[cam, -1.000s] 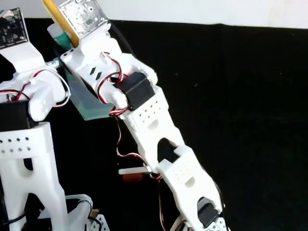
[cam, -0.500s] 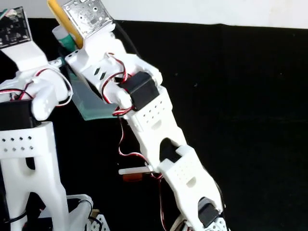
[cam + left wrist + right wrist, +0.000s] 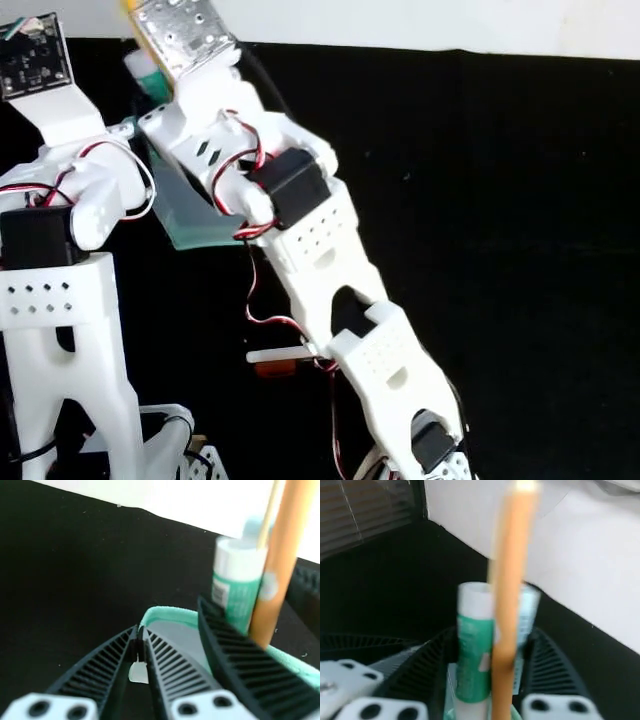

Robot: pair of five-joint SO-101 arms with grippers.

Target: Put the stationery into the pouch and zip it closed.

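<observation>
1. My left gripper (image 3: 137, 630) is closed. Its two ribbed fingers press flat together at the near edge of the pouch (image 3: 167, 611), right where the teal rim begins.
2. A small white tab (image 3: 138, 672) sits between those left fingers, just below the pouch rim. I cannot tell what it is.
3. My right gripper (image 3: 492, 636) grips several things at once, among them a glue stick (image 3: 472, 665), a pencil and a light-blue item. They stand upright between the fingers, directly above the pouch.
4. The glue stick is white with a green label. Its lower end points down at the pouch mouth, and I cannot tell whether it is already inside.
5. The pencil is orange-yellow and lies against the glue stick, touching it. It rises well above the glue stick's top, away from the pouch.
6. From my left wrist, one right finger (image 3: 235, 655) shows just beside the pouch rim, with the glue stick (image 3: 237, 590) and pencil (image 3: 280, 565) rising behind it.
7. From above, the pouch (image 3: 190, 220) hangs tilted between my two arms. The left arm (image 3: 60, 300) is on one side of it and the right arm (image 3: 330, 260) on the other.
8. The glue stick (image 3: 145, 72) pokes out beyond the pouch's far end, next to my right wrist.
9. The black table (image 3: 500, 200) lies below the pouch, and a white wall runs along its far edge.
</observation>
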